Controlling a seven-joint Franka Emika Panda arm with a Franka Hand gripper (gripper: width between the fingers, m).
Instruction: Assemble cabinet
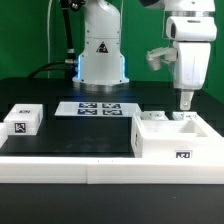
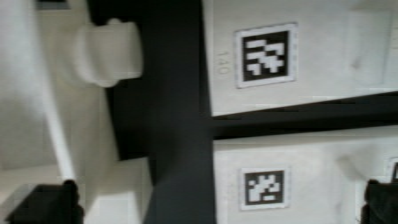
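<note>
The cabinet (image 1: 175, 140) looks like smooth white moulded plastic with a soft, nearly matt sheen. Its square tags (image 2: 267, 55) are flat black-and-white print, and the small block (image 1: 22, 121) on the exterior view's left has the same plastic look. The tabletop (image 1: 80, 140) is black and matt, the marker board (image 1: 98, 108) on it is a thin white sheet with a dull finish, and the arm's base (image 1: 100, 50) and the housing above the end effector (image 1: 185, 104) are glossy white shells, while the fingers (image 2: 45, 205) look dark and dull.
</note>
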